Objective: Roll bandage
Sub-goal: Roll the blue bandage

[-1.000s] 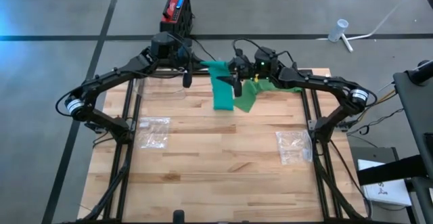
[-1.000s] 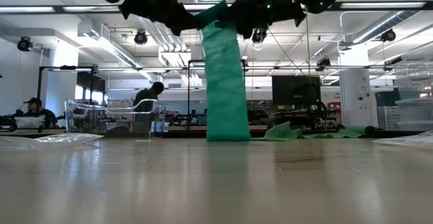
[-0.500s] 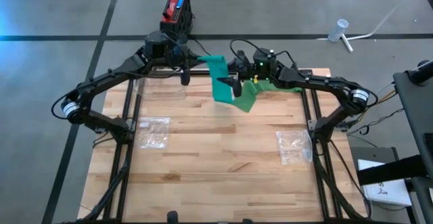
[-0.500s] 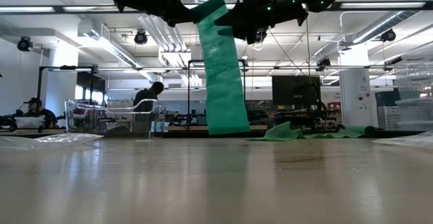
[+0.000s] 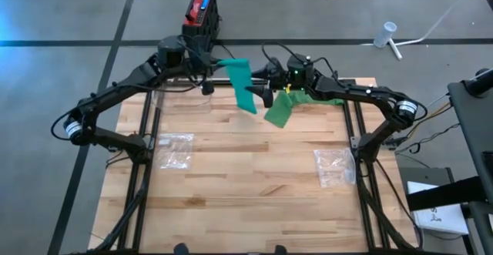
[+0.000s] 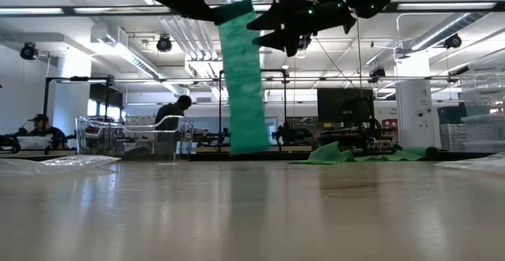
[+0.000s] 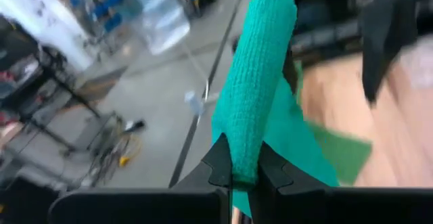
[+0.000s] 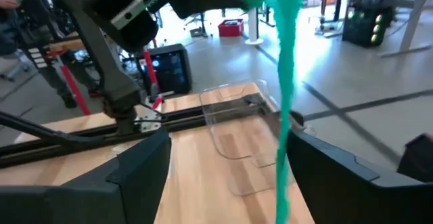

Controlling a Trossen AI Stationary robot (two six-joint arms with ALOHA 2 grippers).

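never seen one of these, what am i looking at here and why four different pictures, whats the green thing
It is a robot with two dark arms working over a wooden table. Each arm ends in a two-finger gripper.

The four pictures are one moment from four cameras: one looking straight down, one at table height, and one on each wrist.

The green thing is a bandage strip. The left gripper is shut on its top end and holds it up, so it hangs down above the table. The right gripper is open beside the hanging strip, not gripping it.

On the table lie a second piece of green bandage, two clear plastic bags, and a clear plastic tray at the far edge.
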